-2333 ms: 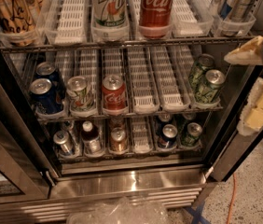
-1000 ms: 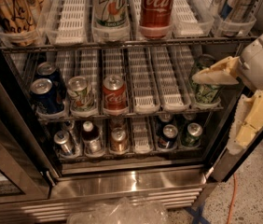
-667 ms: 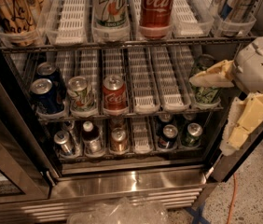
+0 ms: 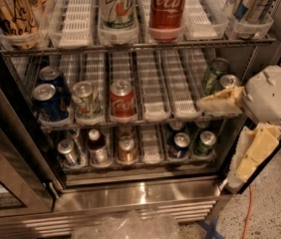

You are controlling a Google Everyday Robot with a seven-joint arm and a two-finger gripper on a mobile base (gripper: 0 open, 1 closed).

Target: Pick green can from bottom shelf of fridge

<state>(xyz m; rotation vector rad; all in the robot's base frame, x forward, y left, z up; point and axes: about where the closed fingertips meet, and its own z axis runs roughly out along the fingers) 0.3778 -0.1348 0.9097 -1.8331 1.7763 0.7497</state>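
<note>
The green can [image 4: 205, 143], dark green with a silver top, stands at the front of the rightmost lane of the bottom shelf [image 4: 149, 144], next to a dark blue can [image 4: 180, 145]. My gripper [image 4: 220, 142] is at the fridge's right side, in front of the door frame and outside the shelves. Its pale fingers are spread wide: one finger [image 4: 220, 101] points left across the front of the middle shelf, the other finger [image 4: 252, 156] hangs down to the right of the green can. It holds nothing. The fridge [image 4: 140, 195] stands open.
The middle shelf holds blue cans [image 4: 48, 102], a green-and-white can [image 4: 86, 101], a Coca-Cola can [image 4: 123, 101] and green cans [image 4: 215, 73] partly behind my upper finger. Several bottles and cans fill the bottom shelf's left lanes. A plastic bag [image 4: 125, 225] and an orange cable [image 4: 247, 210] lie on the floor.
My gripper has come in from the right edge and moved left and down, its upper finger now lying across the right end of the middle shelf. The cans have not moved.
</note>
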